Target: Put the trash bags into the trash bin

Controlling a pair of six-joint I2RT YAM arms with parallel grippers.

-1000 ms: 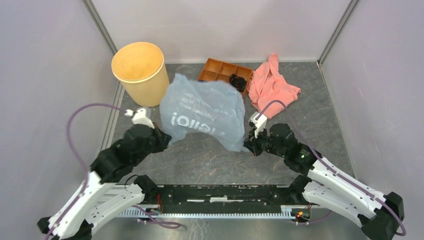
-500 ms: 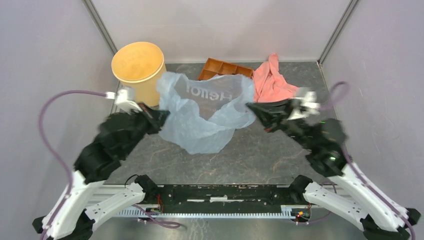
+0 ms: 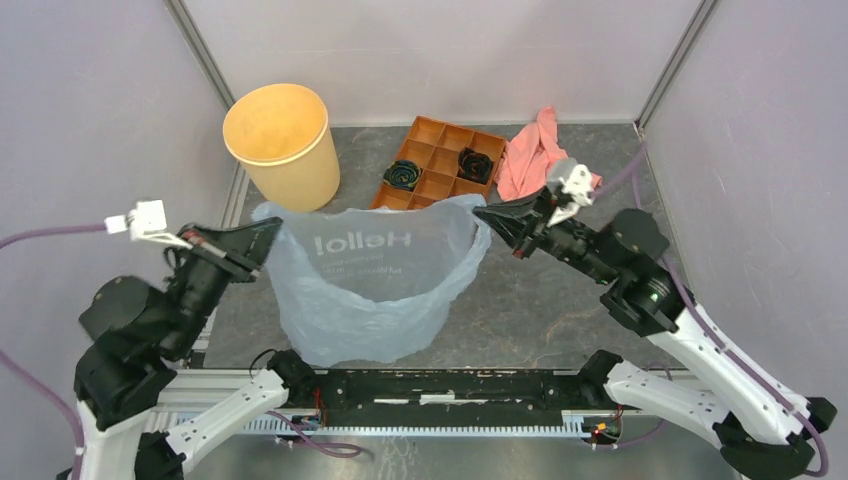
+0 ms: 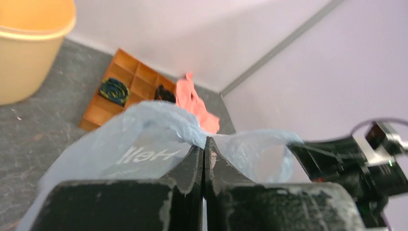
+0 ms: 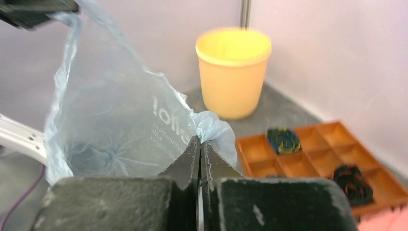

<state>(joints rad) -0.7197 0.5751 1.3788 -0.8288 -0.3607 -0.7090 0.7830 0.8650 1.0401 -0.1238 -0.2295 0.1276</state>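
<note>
**Bag stretched wide between two arms, bin waiting at eleven o'clock**

Both arms are on it. The trash bag (image 3: 365, 285) hangs between them as an open sack, mouth up, sitting from the centre of the table (image 3: 540, 300) toward six o'clock. It is thin, filmy plastic, pale blue-grey and translucent, with creases running down its sides. The left gripper (image 3: 268, 232) has its jaws pressed flat together on the rim at nine o'clock. The right gripper (image 3: 482, 213) is pinched just as tight on the opposite rim at three o'clock, so the edge is pulled taut across.

White print on the far wall reads "Hello!" and shows mirrored through the film in the top view and both wrist views. The smaller lines under it are too fine to read.

The trash bin (image 3: 283, 145) stands upright at eleven o'clock — a round, smooth, tan-yellow bucket with slightly tapered sides, apart from the bag. At twelve o'clock lies an orange compartment tray (image 3: 440, 158) holding dark coiled items (image 3: 403, 175), and the bag's far rim overlaps its near edge from above. A crumpled pink cloth (image 3: 530, 165) lies just beside the tray at one o'clock — soft and folded.
</note>
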